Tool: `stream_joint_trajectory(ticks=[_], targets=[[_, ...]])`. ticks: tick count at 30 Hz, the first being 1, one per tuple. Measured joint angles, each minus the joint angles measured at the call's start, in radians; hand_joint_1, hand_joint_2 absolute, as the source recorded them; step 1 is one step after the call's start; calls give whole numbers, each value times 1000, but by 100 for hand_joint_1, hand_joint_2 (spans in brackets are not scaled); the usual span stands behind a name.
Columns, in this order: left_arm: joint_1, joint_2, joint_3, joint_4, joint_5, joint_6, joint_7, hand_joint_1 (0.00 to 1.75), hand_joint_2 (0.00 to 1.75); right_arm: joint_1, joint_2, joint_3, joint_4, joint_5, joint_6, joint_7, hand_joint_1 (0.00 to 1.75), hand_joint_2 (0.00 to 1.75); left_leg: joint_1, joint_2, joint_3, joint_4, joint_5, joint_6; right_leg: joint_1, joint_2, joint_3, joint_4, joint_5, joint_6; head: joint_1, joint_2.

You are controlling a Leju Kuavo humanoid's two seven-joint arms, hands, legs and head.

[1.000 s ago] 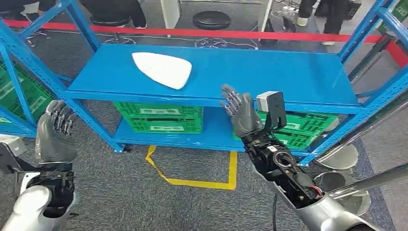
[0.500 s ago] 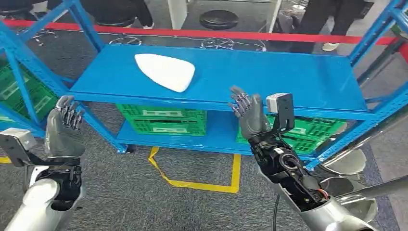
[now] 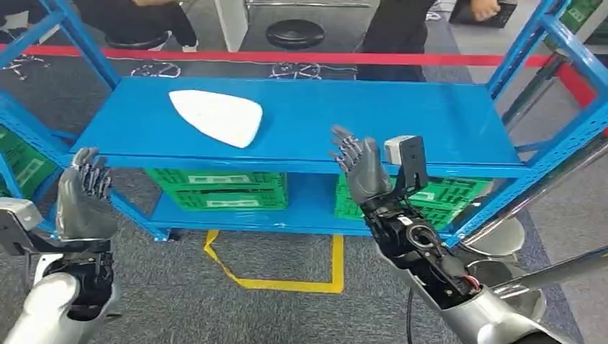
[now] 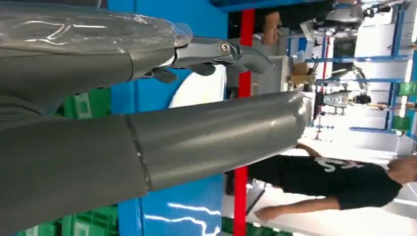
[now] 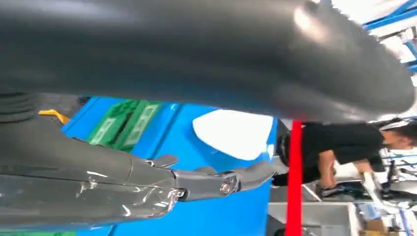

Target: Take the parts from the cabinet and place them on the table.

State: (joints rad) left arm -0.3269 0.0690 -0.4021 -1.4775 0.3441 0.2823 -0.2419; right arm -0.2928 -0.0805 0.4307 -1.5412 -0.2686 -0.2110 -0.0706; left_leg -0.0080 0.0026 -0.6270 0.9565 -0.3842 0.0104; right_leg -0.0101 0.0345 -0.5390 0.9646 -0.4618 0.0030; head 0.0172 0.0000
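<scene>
Hands raised before the shelf, both empty. Right hand (image 3: 361,168) upright with fingers apart, palm toward the part, level with the front edge of the shelf (image 3: 401,118); left hand (image 3: 82,201) likewise raised and released, fingers spread, below and to the left of the shelf's left front corner. Neither touching anything.

Part (image 3: 215,117): white, flat, rounded-triangular, lying on the shelf's top deck toward its left rear, well apart from both hands. Seen past the fingers in the left wrist view (image 4: 199,88) and in the right wrist view (image 5: 233,132), resting flat on the blue deck.

Posture judged as a pre-reach stance: fingers kept apart so that a wide, thin piece can be enclosed from either side; palms turned inward to face the target. Grasp not yet begun; task judged to be at its outset, the part unmoved from the cabinet.

Below the top deck: green crates (image 3: 219,190) on the lower deck, one under the part, another (image 3: 437,195) behind the right wrist. Yellow tape (image 3: 279,272) marked on the floor in front of the shelf. Red barrier (image 3: 287,57) running behind the shelf, with a black stool (image 3: 294,32) and people standing beyond it.

Likely hazard: low profile of the part against the deck, leaving little edge for fingers to catch.
</scene>
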Motion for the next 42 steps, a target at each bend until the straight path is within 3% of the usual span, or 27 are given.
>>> stream_joint_trajectory(ticks=[3,4,6,7,8,9,11,12,13,14,16,18,19,21,22,23,24,25,27,28,32,34,37,38,39,40,42], targets=[[-1,-1,0,0,0,-1,0,0,0,-1,-1,-2,-1,0,-1,0,0,0,10,2,26,-22,-2,15,1,-15,-5,24,-23,15,4,0],[-3,-1,0,1,0,-2,0,0,0,-4,-1,-2,-1,0,-1,-1,0,0,10,2,32,-22,-6,21,1,-20,-35,92,-55,17,12,0],[-1,-1,0,1,0,-3,0,0,0,0,-2,-2,-1,0,-2,0,0,0,8,3,42,-21,-16,25,0,-21,-127,262,-115,23,21,0],[0,-2,0,3,0,-3,0,0,0,3,-2,-2,0,0,-2,0,0,0,8,3,47,-21,-20,25,0,-21,-168,322,-126,25,22,0],[1,-2,0,5,0,-3,0,0,0,5,-2,-1,0,0,-2,2,0,0,8,3,54,-21,-26,25,-1,-23,-182,329,-110,27,25,0],[1,-2,0,6,0,-4,0,0,0,4,-2,-1,0,0,-4,3,0,0,8,2,62,-21,-32,23,-1,-25,-172,288,-71,26,28,0],[1,-2,0,8,0,-5,-1,0,0,2,-2,-1,0,0,-5,5,0,0,8,1,84,-18,-48,19,-2,-28,-99,106,45,23,37,0],[1,-2,0,9,0,-5,-3,0,0,0,-3,-1,0,0,-6,5,0,0,8,2,92,-17,-57,14,-2,-32,-68,24,75,19,42,0],[-1,-2,0,10,0,-5,-4,0,0,-1,-3,0,2,0,-6,5,0,0,1,1,89,-14,-61,8,6,-32,-54,12,61,16,38,0],[-1,-1,0,11,-1,-5,-5,0,0,-4,-3,1,1,0,-6,5,0,0,2,1,82,-11,-60,4,6,-30,-42,0,52,5,40,0],[1,-2,0,11,-2,-4,-5,0,0,-2,-3,2,2,0,-3,5,0,0,6,4,83,-15,-61,-3,9,-25,-46,2,49,-2,35,0],[1,-1,1,10,-4,-3,-6,0,0,-6,-3,2,1,0,1,2,0,0,8,2,84,4,-78,-16,1,-22,-28,-11,50,-13,35,0],[-2,-1,1,10,-5,-3,-7,0,0,-11,-3,2,2,0,3,1,0,0,8,1,56,59,-101,-20,0,-23,-23,-13,46,-18,26,0],[1,-1,1,10,-5,-3,-6,0,0,-16,-3,3,3,0,8,0,0,0,12,2,-50,236,-162,-27,0,-24,-19,-13,40,-25,14,0],[7,-1,1,10,-6,-3,-7,0,0,-16,-3,3,5,0,9,-2,0,0,13,2,-104,312,-179,-30,1,-24,-17,-13,36,-26,13,0],[11,-1,1,10,-6,-3,-7,0,0,-16,-3,3,8,0,10,-3,0,0,15,1,-134,339,-169,-30,1,-23,-14,-13,32,-26,10,0],[13,-1,1,10,-6,-3,-7,0,0,-16,-3,3,11,0,11,-5,0,0,16,2,-134,313,-135,-30,0,-21,-8,-13,28,-25,8,0],[12,-1,1,10,-9,-3,-7,0,0,-16,-3,3,12,1,12,-7,0,0,18,2,-110,239,-81,-28,0,-20,0,-13,23,-24,6,0],[11,0,2,10,-11,-3,-8,0,0,-17,-3,3,14,5,14,-8,0,0,18,2,-18,33,28,-23,0,-19,18,-14,8,-16,4,0],[10,0,2,10,-12,-3,-8,0,0,-19,-3,3,16,5,14,-9,0,0,14,1,2,0,10,-21,6,-18,19,-12,1,-8,0,0],[9,0,2,10,-13,-3,-9,0,0,-24,-3,-6,20,6,14,-9,0,0,7,-1,7,-6,0,4,2,-17,29,-22,-13,15,4,0],[8,-1,2,10,-15,-4,-9,0,0,-27,-7,-18,22,13,14,-9,0,0,13,0,26,-16,-6,17,-1,-24,6,38,-42,24,13,0],[9,-1,2,10,-15,-6,-9,0,0,-32,-12,-30,31,23,18,-8,0,0,10,1,40,-15,-20,28,0,-25,-135,287,-128,31,26,0],[11,-1,2,10,-15,-6,-9,0,0,-32,-14,-34,36,23,18,-7,0,0,8,1,46,-15,-25,28,0,-25,-168,328,-129,31,29,0],[12,0,2,10,-15,-6,-9,0,0,-32,-15,-40,40,24,19,-7,0,0,7,-1,55,-15,-32,29,0,-25,-176,316,-101,29,33,0],[12,0,2,10,-15,-6,-9,0,0,-34,-18,-46,43,27,20,-8,0,175,6,-3,66,-15,-39,28,0,-25,-158,257,-51,26,37,0],[11,0,2,10,-15,-6,-9,0,0,-42,-21,-54,48,40,27,-8,0,175,4,-4,92,-15,-55,24,3,-26,-84,71,64,13,48,0]])
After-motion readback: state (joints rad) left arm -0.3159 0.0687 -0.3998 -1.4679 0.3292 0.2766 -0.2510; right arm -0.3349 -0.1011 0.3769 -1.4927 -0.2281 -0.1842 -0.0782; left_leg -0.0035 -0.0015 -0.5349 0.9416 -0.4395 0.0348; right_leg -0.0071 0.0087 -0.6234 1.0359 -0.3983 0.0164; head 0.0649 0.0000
